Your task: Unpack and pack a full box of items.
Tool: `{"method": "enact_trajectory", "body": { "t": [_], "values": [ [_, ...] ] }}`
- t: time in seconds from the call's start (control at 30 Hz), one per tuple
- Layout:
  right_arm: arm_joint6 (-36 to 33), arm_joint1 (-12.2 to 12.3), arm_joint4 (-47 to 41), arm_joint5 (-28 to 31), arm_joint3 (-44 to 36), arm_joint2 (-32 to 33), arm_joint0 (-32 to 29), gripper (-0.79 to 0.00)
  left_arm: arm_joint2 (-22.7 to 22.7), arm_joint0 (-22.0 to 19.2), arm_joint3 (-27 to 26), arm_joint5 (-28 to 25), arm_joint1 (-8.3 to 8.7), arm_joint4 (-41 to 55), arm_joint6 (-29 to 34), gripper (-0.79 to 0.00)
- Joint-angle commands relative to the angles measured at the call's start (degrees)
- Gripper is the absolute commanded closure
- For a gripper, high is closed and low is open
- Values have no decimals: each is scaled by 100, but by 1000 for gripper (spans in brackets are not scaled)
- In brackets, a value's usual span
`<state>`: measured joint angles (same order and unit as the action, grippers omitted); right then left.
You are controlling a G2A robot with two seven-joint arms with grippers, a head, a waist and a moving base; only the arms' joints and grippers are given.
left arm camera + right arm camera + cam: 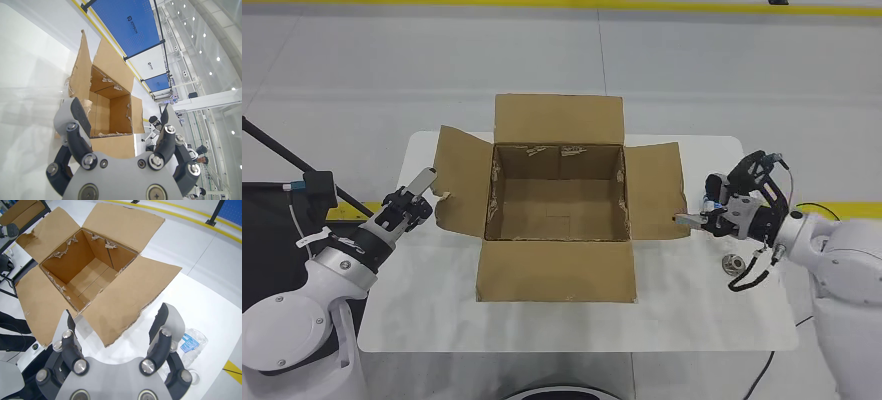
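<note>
An open cardboard box (pixel 557 270) stands in the middle of the white table (pixel 542 325) with all its flaps folded out. Its inside (pixel 88 279) is bare, with torn paper along the rim. My left gripper (pixel 425 193) hovers by the torn left flap (pixel 80 75); in the left wrist view the left gripper (pixel 122 111) is open with nothing between its fingers. My right gripper (pixel 688 220) is at the outer edge of the right flap (pixel 130 298); in the right wrist view the right gripper (pixel 115 313) is open and holds nothing.
A crushed clear plastic bottle (pixel 191 345) with a blue label lies on the table beside the right gripper. A small round ring-like object (pixel 732 264) sits near it (pixel 194 377). The spread flaps cover much of the tabletop around the box.
</note>
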<state>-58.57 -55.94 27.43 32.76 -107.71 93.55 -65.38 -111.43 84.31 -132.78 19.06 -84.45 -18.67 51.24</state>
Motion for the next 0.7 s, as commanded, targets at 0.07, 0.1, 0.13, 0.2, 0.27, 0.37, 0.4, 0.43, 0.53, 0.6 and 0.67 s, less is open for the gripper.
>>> {"method": "enact_trajectory", "body": {
  "t": [0.07,0.1,0.13,0.2,0.27,0.37,0.4,0.43,0.53,0.6,0.67],
  "values": [
    [58,36,119,13,-428,263,-408,-785,0,0,0,0,0,0,0,-785],
    [58,36,119,13,-428,263,-408,-785,0,0,0,0,0,0,0,-785],
    [58,36,119,13,-428,263,-408,-785,0,0,0,0,0,0,0,-785],
    [58,36,119,13,-428,263,-408,-785,0,0,0,0,0,0,0,-785],
    [58,36,119,13,-428,263,-408,-785,0,0,0,0,0,0,0,-785],
    [58,36,119,13,-428,263,-408,-785,0,0,0,0,0,0,0,-785],
    [58,36,119,13,-428,263,-408,-785,0,0,0,0,0,0,0,-785],
    [58,36,119,13,-428,263,-408,-785,0,0,0,0,0,0,0,-785],
    [58,36,119,13,-428,263,-408,-785,0,0,0,0,0,0,0,-785],
    [58,36,119,13,-428,263,-408,-785,0,0,0,0,0,0,0,-785],
    [58,36,119,13,-428,263,-408,-785,0,0,0,0,0,0,0,-785]
  ]
}}
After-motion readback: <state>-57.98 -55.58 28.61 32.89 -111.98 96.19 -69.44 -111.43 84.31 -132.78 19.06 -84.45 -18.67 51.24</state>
